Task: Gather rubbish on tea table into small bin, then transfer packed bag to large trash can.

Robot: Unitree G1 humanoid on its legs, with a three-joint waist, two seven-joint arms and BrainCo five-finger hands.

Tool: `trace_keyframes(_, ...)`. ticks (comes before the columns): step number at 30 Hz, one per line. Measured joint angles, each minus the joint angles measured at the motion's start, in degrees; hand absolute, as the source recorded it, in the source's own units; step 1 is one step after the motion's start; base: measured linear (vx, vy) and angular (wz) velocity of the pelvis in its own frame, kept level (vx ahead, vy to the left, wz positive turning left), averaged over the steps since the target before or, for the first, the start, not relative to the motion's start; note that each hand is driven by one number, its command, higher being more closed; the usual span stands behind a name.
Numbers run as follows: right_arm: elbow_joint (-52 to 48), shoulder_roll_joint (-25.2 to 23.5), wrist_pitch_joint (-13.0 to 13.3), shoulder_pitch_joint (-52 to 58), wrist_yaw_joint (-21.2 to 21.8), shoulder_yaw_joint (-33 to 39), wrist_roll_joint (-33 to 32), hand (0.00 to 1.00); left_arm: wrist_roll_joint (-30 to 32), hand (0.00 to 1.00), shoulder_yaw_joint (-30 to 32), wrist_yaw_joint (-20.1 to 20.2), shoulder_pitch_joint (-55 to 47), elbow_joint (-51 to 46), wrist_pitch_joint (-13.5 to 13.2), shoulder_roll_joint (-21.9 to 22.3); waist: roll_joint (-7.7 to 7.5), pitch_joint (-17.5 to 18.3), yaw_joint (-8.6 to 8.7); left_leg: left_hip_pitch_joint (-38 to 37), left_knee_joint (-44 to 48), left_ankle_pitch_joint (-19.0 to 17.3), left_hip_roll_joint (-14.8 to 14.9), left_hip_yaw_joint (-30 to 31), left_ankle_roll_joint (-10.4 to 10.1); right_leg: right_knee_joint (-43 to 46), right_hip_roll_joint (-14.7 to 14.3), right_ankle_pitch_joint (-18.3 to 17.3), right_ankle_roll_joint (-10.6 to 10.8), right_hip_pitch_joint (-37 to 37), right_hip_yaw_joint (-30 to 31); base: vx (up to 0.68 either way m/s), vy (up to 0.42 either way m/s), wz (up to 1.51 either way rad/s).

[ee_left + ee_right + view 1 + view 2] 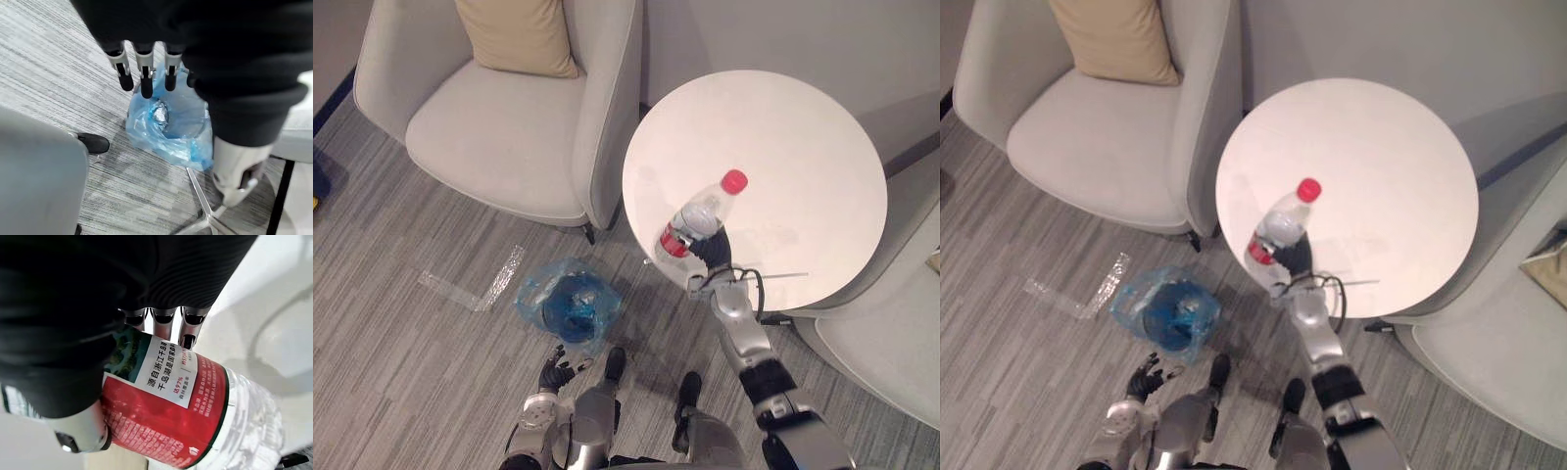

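Fingers (188, 340) of right hand (710, 257): curled, with the thumb, round the red-labelled lower body of a clear plastic bottle (700, 217); full grasp. Bottle: red cap, tilted with the cap toward the far right, over the near-left part of the round white table (803, 137). Small bin (570, 302): blue bag liner, on the carpet left of the table, near a grey armchair (499, 137) with tan cushion (514, 34). Left hand (555, 372): low, on the near side of the bin, fingers loosely extended, holding nothing.
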State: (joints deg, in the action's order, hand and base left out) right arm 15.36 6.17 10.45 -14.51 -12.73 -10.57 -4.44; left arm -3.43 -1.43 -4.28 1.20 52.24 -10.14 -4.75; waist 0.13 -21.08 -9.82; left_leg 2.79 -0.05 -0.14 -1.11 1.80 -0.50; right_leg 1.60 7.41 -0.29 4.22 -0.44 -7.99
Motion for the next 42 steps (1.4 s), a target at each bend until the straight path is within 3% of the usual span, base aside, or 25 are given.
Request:
trace_keyframes(8,-9.21,-0.60,0.76,12.45,3.90,-2.74,5.22,1.00,1.84,0.00,-1.95,0.95,-0.98,3.71,0.97,-1.21,-2.22,7.17,1.92,-1.99,-0.93,0.00,-0.22,-3.14,-0.10,-1.86,-0.02,0.07,0.55,0.79,2.62,-0.07,-0.009,-0.22)
trace_keyframes(13,-12.35,-0.51,0.90,18.21,5.50,-4.12,10.16,1.00,2.15,0.00,-2.69,1.03,-2.05,4.79,0.94,-1.38,-2.14,9.15,2.89,-4.56,-1.45,0.13,0.11,-4.38,-0.44,-0.53,-0.20,-0.55,1.08,1.47,4.09,-0.10,-0.021,-0.16)
trace_keyframes(17,-12.34,-0.51,0.89,19.71,5.99,-6.16,11.36,1.00,2.16,0.00,-4.86,1.17,-2.09,5.64,0.86,-1.98,-2.00,9.40,3.87,-6.14,-1.60,-0.02,0.03,-5.43,-0.74,6.82,0.27,-3.37,1.26,-0.74,5.95,-0.08,-0.006,-0.16)
trace_keyframes(22,-12.38,-0.44,0.86,19.57,5.70,-6.41,13.50,1.00,2.15,0.00,-7.56,1.18,-2.02,5.74,0.94,-2.79,-1.83,9.57,6.55,-3.47,-0.49,0.86,-1.57,1.85,-0.63,16.58,0.62,-6.37,3.47,-3.68,14.59,-0.08,0.007,0.68)
trace_keyframes(26,-12.54,-0.85,0.86,18.23,5.11,-6.73,13.50,1.00,2.13,0.00,-7.45,0.89,-1.97,5.67,0.91,-2.90,-2.68,11.38,5.97,1.17,-0.66,4.61,-3.24,7.70,-1.62,15.22,1.39,-10.11,3.66,-4.60,18.90,-0.01,-0.103,0.91)
trace_keyframes(27,-12.53,-0.92,0.85,17.25,5.00,-6.79,13.46,1.00,2.07,0.00,-7.34,0.77,-1.85,5.60,0.89,-2.82,-2.58,11.38,5.94,2.57,-0.52,5.41,-3.24,8.68,-1.95,13.58,1.48,-10.37,3.45,-4.58,18.08,-0.07,-0.140,0.94)
trace_keyframes(29,-12.36,-0.34,0.87,14.64,4.45,-6.69,13.33,1.00,2.01,0.00,-7.31,0.51,-1.41,5.49,0.92,-1.58,0.03,10.78,6.08,6.64,0.56,6.92,-1.70,12.60,-3.32,9.42,-0.26,-8.19,2.44,-4.35,14.23,-0.12,-0.121,0.85)
trace_keyframes(31,-12.07,0.41,0.85,13.86,3.75,-6.49,13.22,1.00,1.75,0.00,-7.29,0.12,-1.21,5.10,0.89,-0.81,1.66,10.20,5.28,7.61,0.30,7.60,-0.28,14.09,-4.01,8.36,-1.71,-7.07,1.63,-3.96,12.04,-0.14,-0.103,0.55)
trace_keyframes(32,-12.08,0.96,0.83,13.72,3.66,-6.64,13.23,1.00,1.42,0.00,-7.22,-0.19,-1.23,4.71,0.91,-0.37,2.73,9.74,4.76,7.72,-0.48,6.51,1.06,12.73,-2.83,8.19,-2.77,-6.55,1.05,-3.52,11.06,-0.18,-0.151,0.46)
trace_keyframes(33,-12.01,1.13,0.72,13.74,3.54,-6.53,13.22,1.00,1.13,0.00,-7.24,-0.28,-1.27,4.63,0.90,-0.18,3.22,9.71,4.49,8.07,-1.62,4.22,2.91,8.32,0.70,7.84,-3.25,-5.92,0.13,-3.54,9.83,-0.16,-0.145,0.53)
trace_keyframes(34,-12.00,0.96,0.69,13.71,3.24,-6.43,13.21,1.00,1.16,0.00,-7.18,-0.28,-1.10,4.78,0.89,-0.33,2.74,9.73,4.62,8.43,-1.98,1.01,3.23,4.61,3.79,6.98,-2.77,-5.45,-0.95,-3.59,9.04,-0.15,-0.107,0.70)
trace_keyframes(35,-11.83,0.64,0.87,13.42,2.93,-5.90,13.16,1.00,1.18,0.00,-6.98,-0.24,-0.40,4.82,0.93,-0.92,1.68,9.39,4.94,10.39,1.63,0.40,3.49,-0.15,4.43,6.04,-0.87,-5.42,-1.29,-3.95,7.04,-0.15,-0.083,0.81)
trace_keyframes(36,-11.07,0.80,0.84,13.24,2.78,-5.01,13.13,1.00,1.22,0.00,-7.00,-0.25,-0.04,4.79,0.97,-0.78,1.77,9.47,5.18,13.29,8.86,0.95,3.71,-3.54,5.12,6.58,0.15,-4.50,-1.09,-4.64,4.91,-0.13,-0.076,0.86)
trace_keyframes(37,-9.85,0.70,0.82,13.34,2.48,-3.69,12.98,1.00,1.41,0.00,-7.14,-0.25,-0.09,4.64,0.95,-0.69,1.87,9.52,5.77,14.24,16.04,0.60,3.77,-6.27,4.67,6.77,1.28,-4.38,-1.22,-4.54,2.90,-0.13,-0.092,0.84)
trace_keyframes(39,-9.16,0.69,0.41,14.68,2.02,-1.73,13.05,1.00,2.19,0.00,-7.55,-0.48,-0.38,4.74,0.96,-0.35,1.93,9.63,6.74,12.14,24.65,-3.36,4.42,-11.25,1.18,6.37,2.74,-4.19,-0.90,-3.41,0.41,-0.08,-0.037,0.71)
trace_keyframes(41,-9.18,0.72,0.37,16.04,1.02,-0.56,13.07,1.00,3.51,0.00,-8.85,-0.58,-0.93,5.44,0.90,1.71,3.93,10.94,7.21,6.53,16.32,-7.62,5.50,-13.85,-1.65,4.51,1.82,-3.27,0.46,-3.15,-1.57,-0.02,0.069,0.71)
trace_keyframes(42,-8.71,-0.16,0.23,16.00,0.95,-0.36,13.06,1.00,4.37,0.00,-10.04,-0.38,-0.65,5.97,0.93,2.09,3.71,11.12,7.21,4.58,10.05,-6.94,4.37,-13.16,-1.94,3.03,1.71,-2.43,1.26,-2.79,-2.41,-0.01,0.151,0.75)
